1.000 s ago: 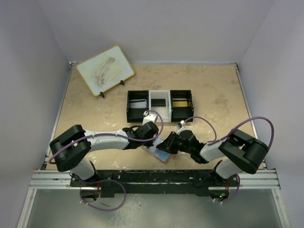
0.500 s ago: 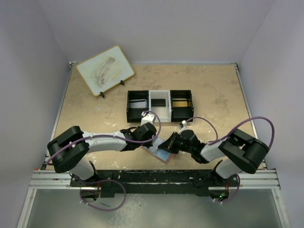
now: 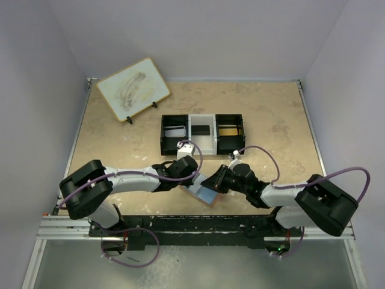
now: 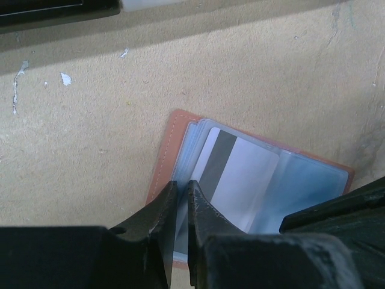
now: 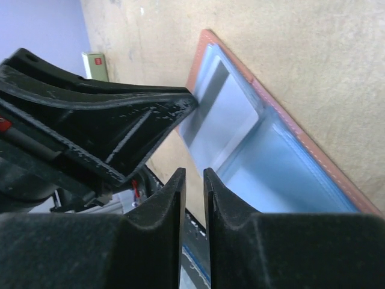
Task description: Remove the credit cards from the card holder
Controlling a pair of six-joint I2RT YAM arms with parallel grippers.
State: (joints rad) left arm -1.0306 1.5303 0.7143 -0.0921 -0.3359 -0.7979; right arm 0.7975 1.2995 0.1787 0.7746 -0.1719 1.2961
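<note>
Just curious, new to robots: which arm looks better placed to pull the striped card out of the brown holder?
Probably the left. The left gripper sits at the edge of the card holder, beside the striped card; the right gripper is over a blue sleeve.

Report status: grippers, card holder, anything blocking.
Left gripper nearly shut at the edge of the card holder. Right gripper nearly shut, over the open holder. Credit card still in its sleeve. Nothing blocking.
</note>
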